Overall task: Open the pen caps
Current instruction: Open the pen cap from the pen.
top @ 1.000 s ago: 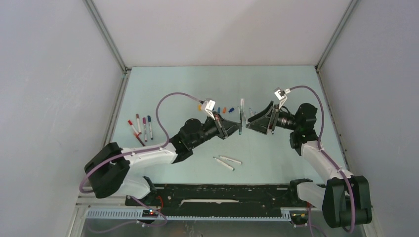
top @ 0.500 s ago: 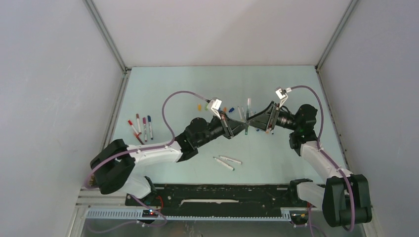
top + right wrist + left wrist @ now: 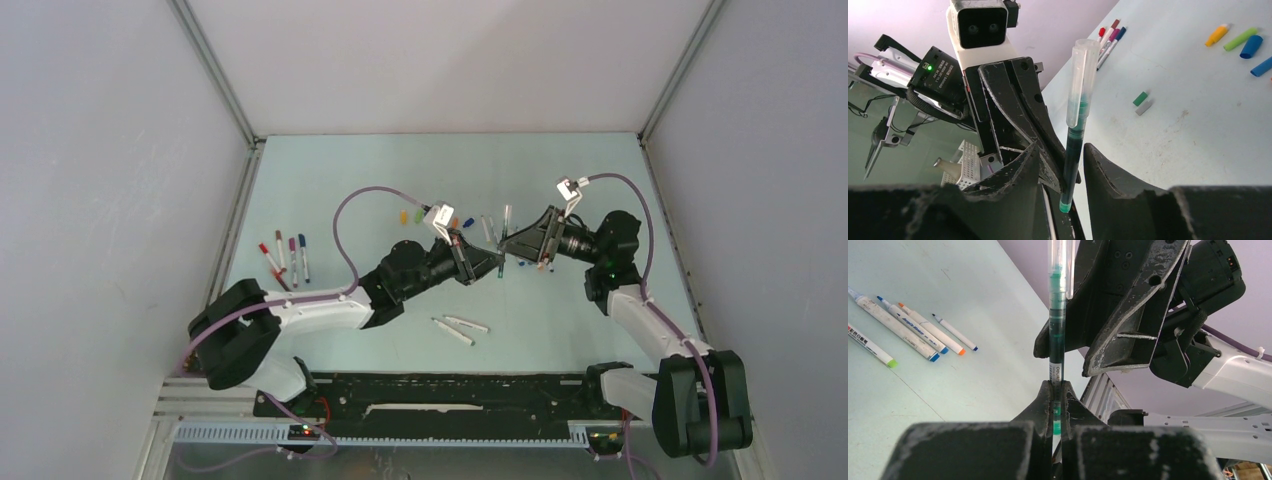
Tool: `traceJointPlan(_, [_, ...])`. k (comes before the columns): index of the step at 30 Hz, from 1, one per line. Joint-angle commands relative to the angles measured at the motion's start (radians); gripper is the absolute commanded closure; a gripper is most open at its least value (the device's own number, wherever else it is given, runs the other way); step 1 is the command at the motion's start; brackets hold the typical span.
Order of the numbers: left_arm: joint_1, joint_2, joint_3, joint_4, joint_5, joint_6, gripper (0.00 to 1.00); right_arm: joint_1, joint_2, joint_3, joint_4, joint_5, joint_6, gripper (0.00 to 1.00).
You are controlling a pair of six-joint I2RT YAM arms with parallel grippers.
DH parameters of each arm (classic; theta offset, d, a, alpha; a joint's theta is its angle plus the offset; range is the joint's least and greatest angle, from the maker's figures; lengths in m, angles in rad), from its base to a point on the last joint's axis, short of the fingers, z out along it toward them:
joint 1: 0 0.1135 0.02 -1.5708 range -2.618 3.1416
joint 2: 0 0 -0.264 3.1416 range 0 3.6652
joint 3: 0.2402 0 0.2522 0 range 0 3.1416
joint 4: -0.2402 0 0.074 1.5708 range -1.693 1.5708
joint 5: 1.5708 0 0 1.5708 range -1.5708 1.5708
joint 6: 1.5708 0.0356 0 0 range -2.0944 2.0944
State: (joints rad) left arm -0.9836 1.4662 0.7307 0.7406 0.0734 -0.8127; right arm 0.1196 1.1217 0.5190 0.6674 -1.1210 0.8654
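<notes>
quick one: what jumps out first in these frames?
One green pen is held at a slant over the middle of the table by the shut left hand, its clear cap still on. The right hand straddles the barrel, jaws not yet closed. Loose coloured caps lie just beyond them.

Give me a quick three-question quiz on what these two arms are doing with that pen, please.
1. True or false: the left tool is shut on the pen.
2. Pick one. The pen's clear cap is: A) on the pen; B) lying on the table; C) in a person's hand.
3. Fill in: the right tool has one jaw on either side of the ___.

Key: 1 true; 2 A; 3 pen.
</notes>
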Motion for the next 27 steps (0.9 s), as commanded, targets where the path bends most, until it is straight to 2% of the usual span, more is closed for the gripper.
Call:
traceJointPlan(1, [-0.009,-0.009,0.067,0.042,-0.016,-0.001,1.0,0.018,0.009,-0.001,0.023,0.003,0.0,0.6])
traceJointPlan(14, [-0.01,-0.035,0.057,0.037,-0.04,0.005,1.0,0.038,0.025,-0.001,0.022,-0.007,-0.006,0.68])
traceJointPlan(18, [-0.01,-0.048,0.05,0.034,-0.049,0.007,1.0,0.043,0.028,-0.001,0.023,-0.012,-0.006,0.75])
traceJointPlan(21, [-0.01,-0.049,0.051,0.034,-0.045,0.006,0.99,0.044,0.028,0.006,0.014,-0.024,-0.02,0.91])
traceJointPlan(22, [-0.01,-0.051,0.052,0.031,-0.039,0.007,0.97,0.043,0.027,0.008,0.012,-0.029,-0.024,0.98])
traceJointPlan(24, [-0.009,-0.061,0.054,0.006,-0.02,0.021,0.92,0.041,0.023,0.012,0.012,-0.04,-0.031,1.0])
traceJointPlan(27, [-0.008,-0.109,0.042,-0.042,0.022,0.084,0.71,0.029,0.013,0.014,0.015,-0.061,-0.046,1.0])
